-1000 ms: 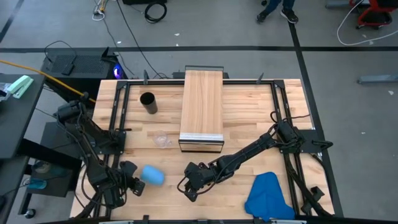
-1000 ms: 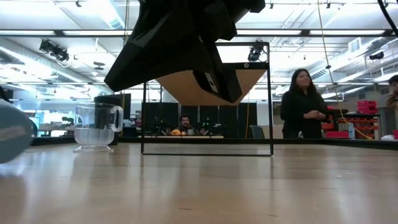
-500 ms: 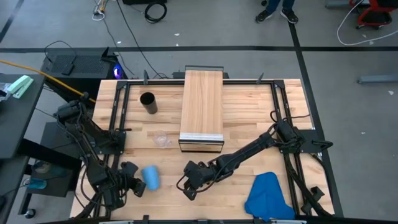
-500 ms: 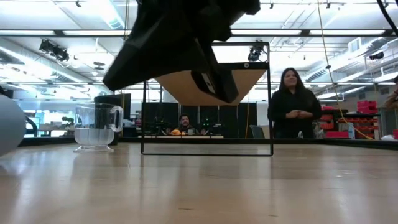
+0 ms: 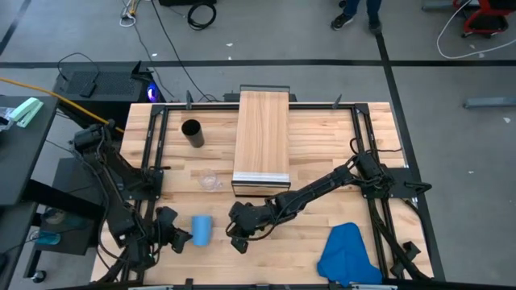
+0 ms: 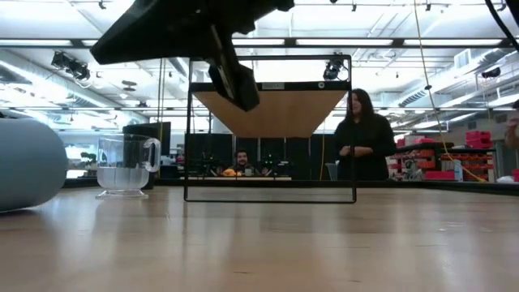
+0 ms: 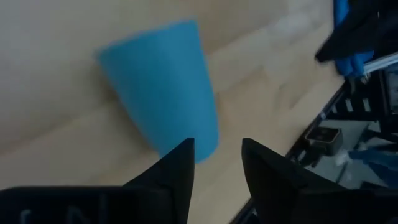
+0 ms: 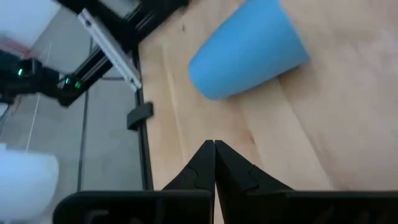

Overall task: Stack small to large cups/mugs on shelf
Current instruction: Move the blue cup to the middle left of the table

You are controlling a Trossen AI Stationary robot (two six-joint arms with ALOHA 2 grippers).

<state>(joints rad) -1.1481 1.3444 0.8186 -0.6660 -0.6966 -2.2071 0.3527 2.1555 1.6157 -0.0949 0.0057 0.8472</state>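
Observation:
The bright-blue cup [image 5: 201, 229] lies on its side on the table near the front left; it also shows in the left wrist view [image 7: 161, 87] and the right wrist view [image 8: 249, 50]. My left gripper [image 5: 179, 236] stands open just left of it, the cup's narrow end right beyond the fingertips [image 7: 186, 155]. My right gripper [image 5: 235, 240] is shut and bare, a little to the cup's right. The black cup [image 5: 192, 133] stands at the far left. The glass mug [image 5: 210, 181] stands beside the shelf [image 5: 262, 141].
A blue cloth [image 5: 348, 254] lies at the table's near right corner. The table's black frame rails [image 5: 153, 153] run along its left and right sides. In the low view a person [image 6: 363, 134] stands in the room behind the table.
The blue cup has turned about on the table: it lay slanted and now lies with its length toward the near and far edges. My right gripper has gone toward the table's left, closer to the cup. My left gripper has risen a little.

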